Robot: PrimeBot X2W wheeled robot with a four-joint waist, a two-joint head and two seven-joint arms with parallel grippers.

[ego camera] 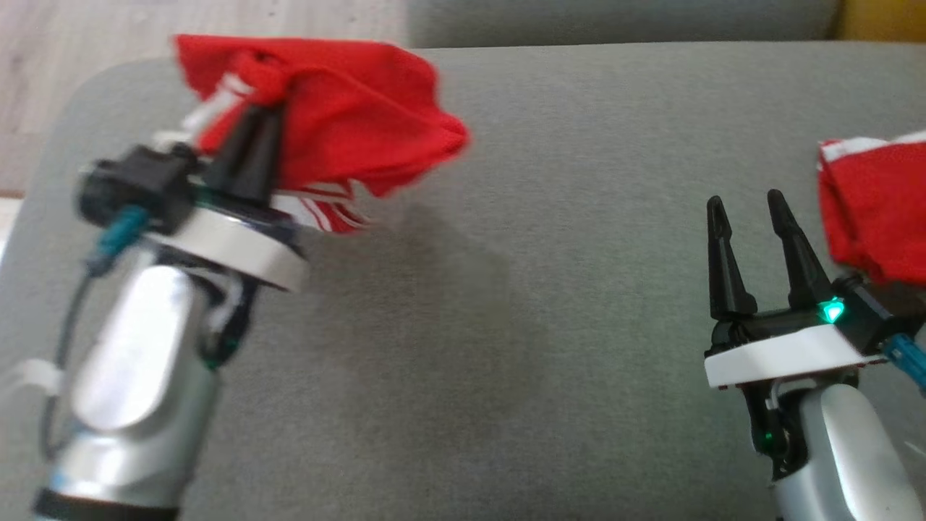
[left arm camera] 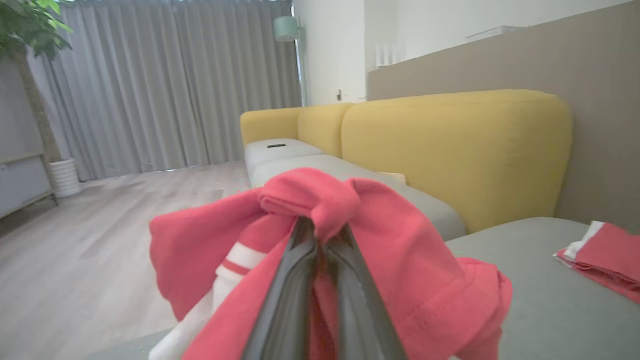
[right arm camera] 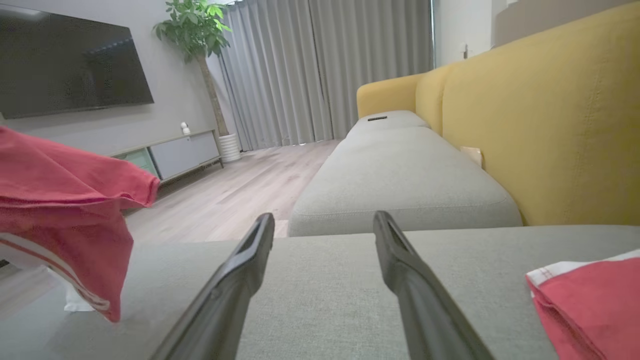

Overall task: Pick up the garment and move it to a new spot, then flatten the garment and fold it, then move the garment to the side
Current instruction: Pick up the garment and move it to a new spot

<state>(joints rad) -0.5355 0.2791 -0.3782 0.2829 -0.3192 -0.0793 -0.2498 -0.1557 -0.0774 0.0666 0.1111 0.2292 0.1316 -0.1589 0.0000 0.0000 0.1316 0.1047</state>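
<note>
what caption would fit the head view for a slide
Red garment bunched in the left gripper over the grey cushion; right gripper open near a second red cloth.

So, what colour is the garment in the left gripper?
The garment is red with white stripes; head view best.

The head camera looks steeply down from behind both arms onto the grey seat cushion (ego camera: 550, 217), close above it. The left wrist camera sits low, sighting along the left gripper (left arm camera: 320, 227) and past the lifted red garment (left arm camera: 400, 250) toward the grey curtains (left arm camera: 175, 90) and yellow backrest (left arm camera: 450, 150). The right wrist camera skims the cushion between the fingers of the right gripper (right arm camera: 324, 220), facing the same curtains and backrest; all three share the lifted garment and the second red garment (ego camera: 875, 210) at the right
</note>
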